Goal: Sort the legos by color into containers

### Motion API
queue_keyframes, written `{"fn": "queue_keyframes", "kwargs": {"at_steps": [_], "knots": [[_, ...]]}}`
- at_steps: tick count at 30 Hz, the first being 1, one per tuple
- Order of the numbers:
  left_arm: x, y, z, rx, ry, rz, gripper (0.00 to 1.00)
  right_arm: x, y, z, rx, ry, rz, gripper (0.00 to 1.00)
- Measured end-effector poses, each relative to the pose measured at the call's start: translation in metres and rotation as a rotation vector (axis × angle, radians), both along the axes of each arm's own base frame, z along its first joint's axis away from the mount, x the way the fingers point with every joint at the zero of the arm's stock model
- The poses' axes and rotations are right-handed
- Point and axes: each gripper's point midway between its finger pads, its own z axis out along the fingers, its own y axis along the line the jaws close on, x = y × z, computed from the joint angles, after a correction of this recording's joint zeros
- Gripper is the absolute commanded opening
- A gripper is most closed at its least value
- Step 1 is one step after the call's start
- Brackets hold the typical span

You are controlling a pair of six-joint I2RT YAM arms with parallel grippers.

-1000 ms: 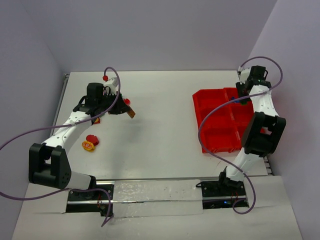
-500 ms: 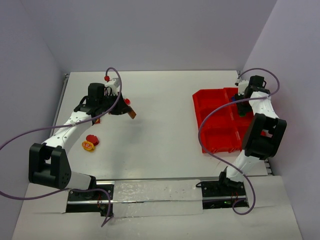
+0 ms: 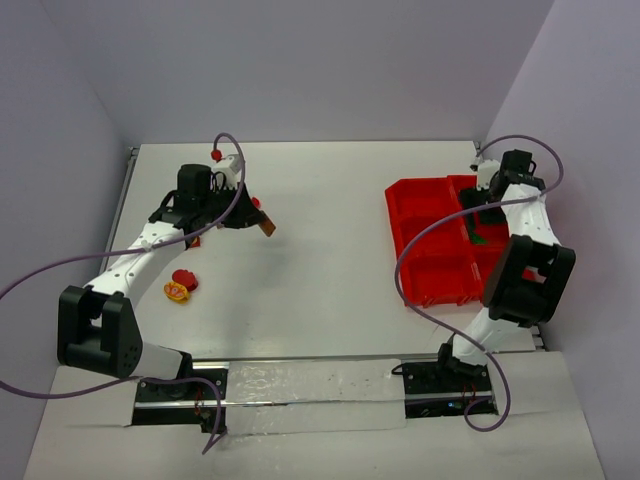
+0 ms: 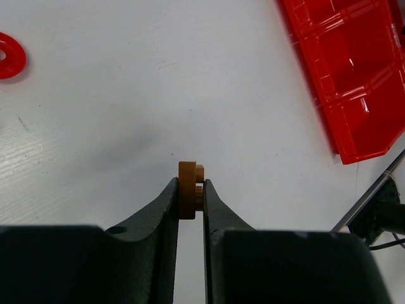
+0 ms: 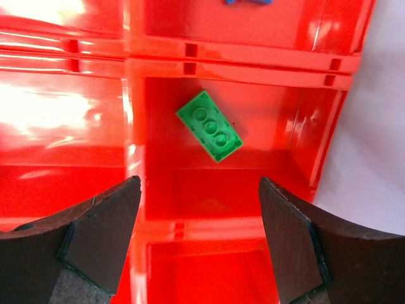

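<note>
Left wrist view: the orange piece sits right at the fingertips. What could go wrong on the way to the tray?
1. The orange piece is pinched only by the tips of the left gripper, and the red tray lies across the table; it might slip out in transit.
2. The right gripper hangs open over the compartment with the green brick; both arms at the tray could collide.

Left pincer (image 4: 191, 190) clamped narrow, arm stretched forward; right pincer (image 5: 198, 190) spread wide, facing down
</note>
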Motion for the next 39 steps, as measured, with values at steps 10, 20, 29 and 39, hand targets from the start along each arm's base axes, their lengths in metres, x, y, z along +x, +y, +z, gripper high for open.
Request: {"fn": "queue_keyframes", "kwargs": {"at_steps": [10,20,29,39], "knots": [[-0.015,-0.038,0.015,-0.183,0.083,-0.102,0.00,0.019,0.174,0.105,0.212,-0.250,0.392,0.79],[-0.055,-0.077,0.046,-0.396,0.059,-0.374,0.00,-0.064,0.364,0.120,0.646,-0.107,0.882,0.64],[-0.084,-0.091,0.058,-0.476,0.047,-0.536,0.00,-0.100,0.410,0.120,0.855,0.050,1.013,0.63],[-0.099,-0.095,0.072,-0.503,0.023,-0.610,0.01,-0.125,0.441,0.115,0.908,0.145,1.084,0.30]]}}
